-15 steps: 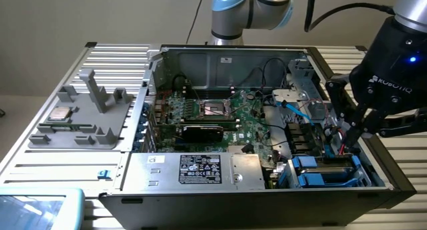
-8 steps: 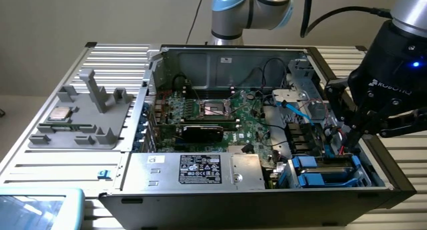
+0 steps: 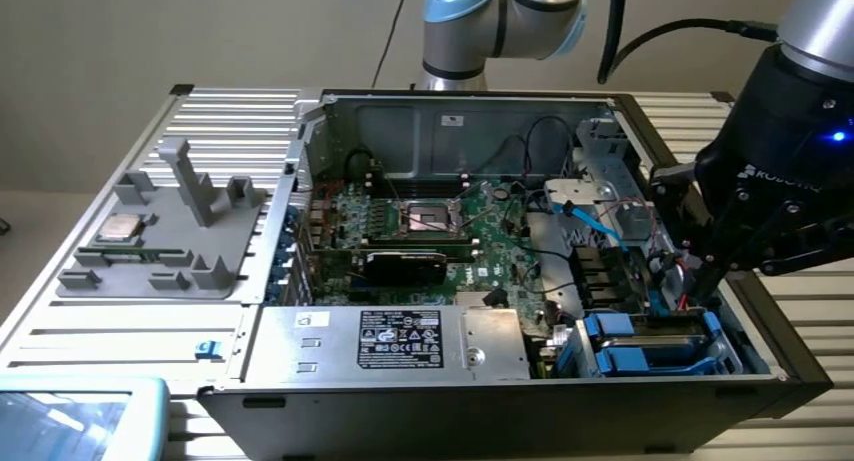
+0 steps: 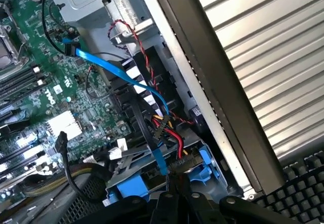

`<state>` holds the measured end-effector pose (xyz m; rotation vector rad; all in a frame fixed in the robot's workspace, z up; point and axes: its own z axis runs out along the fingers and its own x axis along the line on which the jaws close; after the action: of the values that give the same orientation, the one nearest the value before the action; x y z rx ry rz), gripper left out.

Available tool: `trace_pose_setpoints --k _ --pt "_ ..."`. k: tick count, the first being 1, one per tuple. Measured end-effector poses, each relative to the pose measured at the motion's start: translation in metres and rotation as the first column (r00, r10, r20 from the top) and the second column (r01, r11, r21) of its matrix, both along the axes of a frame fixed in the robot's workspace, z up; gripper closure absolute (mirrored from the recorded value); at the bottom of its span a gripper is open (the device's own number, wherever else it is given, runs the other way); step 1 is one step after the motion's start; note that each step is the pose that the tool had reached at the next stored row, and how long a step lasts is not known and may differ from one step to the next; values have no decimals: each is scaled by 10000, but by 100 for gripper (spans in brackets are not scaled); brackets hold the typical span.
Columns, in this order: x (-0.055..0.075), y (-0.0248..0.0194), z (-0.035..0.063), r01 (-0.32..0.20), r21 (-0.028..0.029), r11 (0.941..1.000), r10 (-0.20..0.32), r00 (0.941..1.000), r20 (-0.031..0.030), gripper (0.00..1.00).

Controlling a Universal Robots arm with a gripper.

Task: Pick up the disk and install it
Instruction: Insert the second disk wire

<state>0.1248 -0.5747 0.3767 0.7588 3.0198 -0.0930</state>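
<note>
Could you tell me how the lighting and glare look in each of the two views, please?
In the exterior view, light is even and soft, with a blue indicator glowing on the gripper body and the case front wall dark. In the wrist view, glare washes out the ribbed table and whitens patches of the motherboard, while the bay by the blue rails sits in shadow.

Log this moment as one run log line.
gripper: shut, empty | position: above blue drive bay | disk: seated in bay | case: open
</note>
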Motion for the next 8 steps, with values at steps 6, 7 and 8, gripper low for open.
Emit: trace_pose_setpoints --k 6,7,8 --pt "0 0 -18 -921 0 9958 921 9958 0 89" --pt "0 0 -21 -1098 0 9939 1098 9939 0 89" --pt "0 0 -26 -1277 1 9918 1277 9918 0 89"
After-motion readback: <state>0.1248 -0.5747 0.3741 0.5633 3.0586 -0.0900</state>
